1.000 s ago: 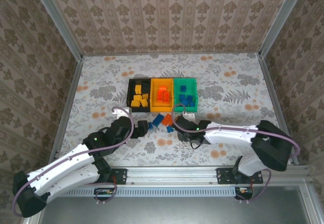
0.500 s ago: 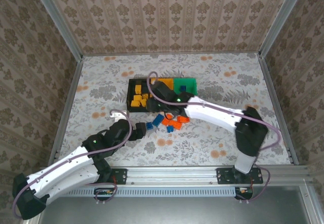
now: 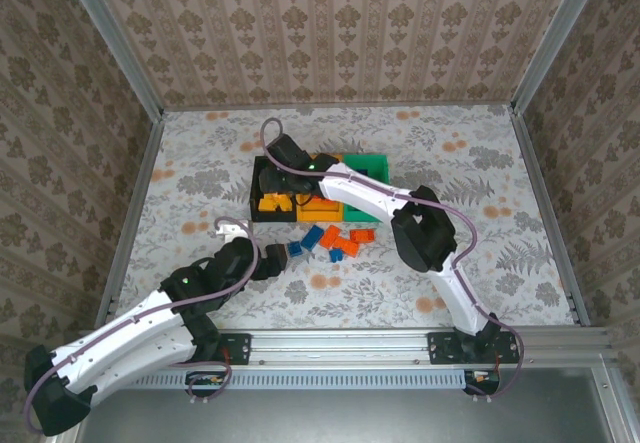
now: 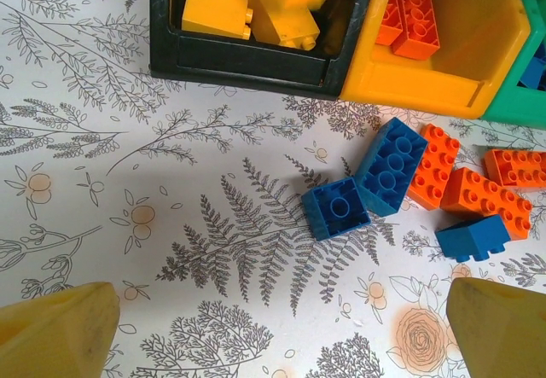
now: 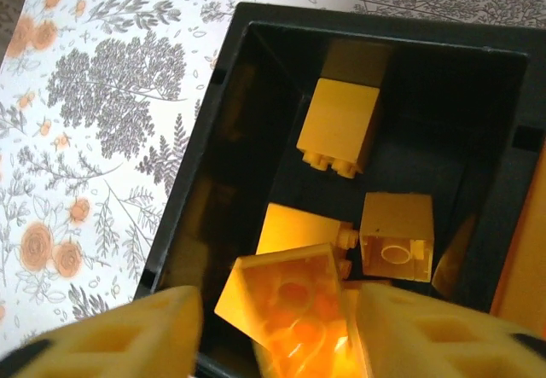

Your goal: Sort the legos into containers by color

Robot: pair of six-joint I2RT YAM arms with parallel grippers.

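Parted at right gripper (image 5: 273,303) around yellow brick (image 5: 283,282) over black bin (image 5: 183,224); spread wide at left gripper (image 4: 281,314) above loose bricks (image 4: 388,166).

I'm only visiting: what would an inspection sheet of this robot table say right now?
Surface: floral-print table, flat.
Job's things: black bin holds yellow bricks; yellow-orange bin holds orange bricks; green bin beside it; blue bricks and loose orange bricks lie in front.
Clutter: nothing seen.
Pincers: left pincer open above the loose bricks; right pincer over the black bin, a yellow brick between its fingers, grip unclear.
Cables: purple cables along both arms.
Surroundings: wallpapered walls, metal frame.
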